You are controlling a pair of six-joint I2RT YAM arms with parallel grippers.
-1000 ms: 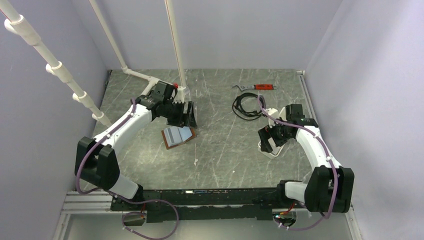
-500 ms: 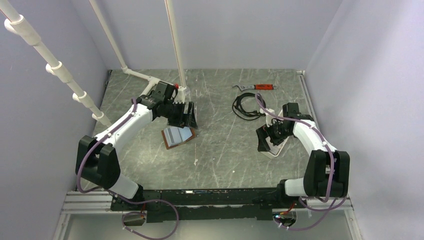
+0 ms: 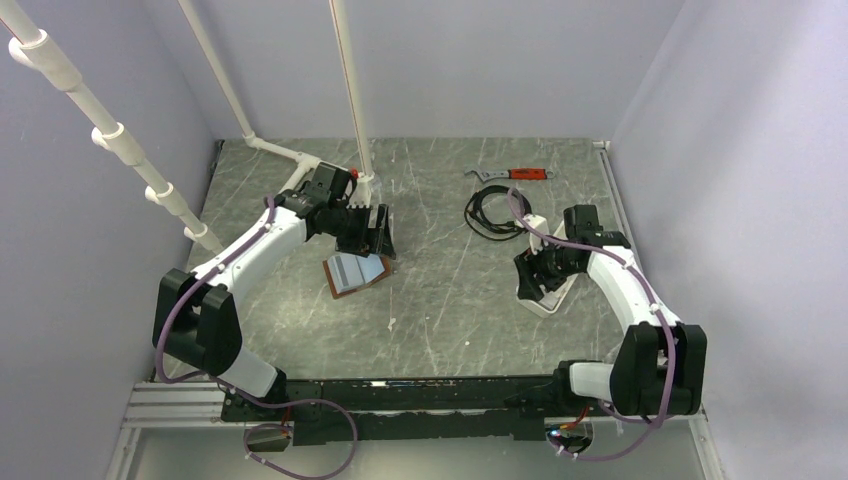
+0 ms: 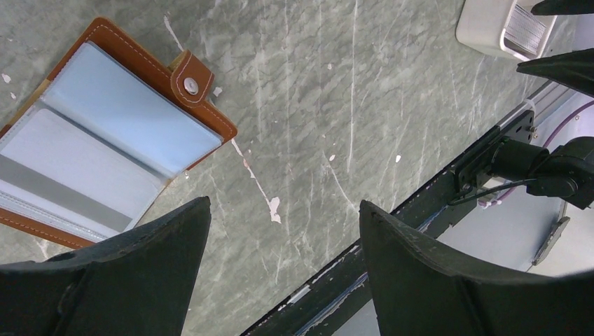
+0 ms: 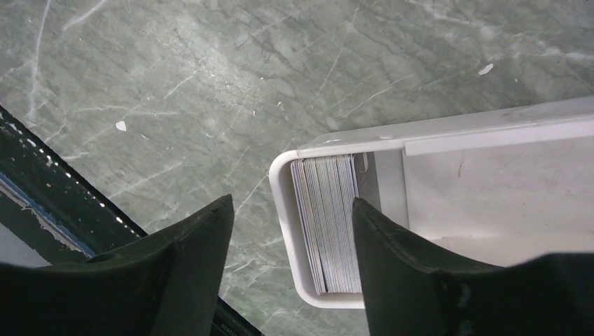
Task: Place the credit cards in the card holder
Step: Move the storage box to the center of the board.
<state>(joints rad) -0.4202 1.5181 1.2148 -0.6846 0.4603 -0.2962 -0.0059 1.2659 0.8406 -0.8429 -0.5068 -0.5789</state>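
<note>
Well, the credit cards (image 5: 328, 224) stand on edge, packed tight at one end of the white tray (image 5: 420, 133). Packed like that, many could come up at once, or a jaw could catch the tray wall. Their thin edges run across the tray. The right gripper (image 5: 291, 210) hangs above, jaws partly open. The left gripper (image 4: 284, 210), wide open, holds nothing near the open card holder (image 4: 105, 154).

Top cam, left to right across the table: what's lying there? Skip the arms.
card holder → coiled black cable → white tray. The wrench is left out because it spans above the cable.
</note>
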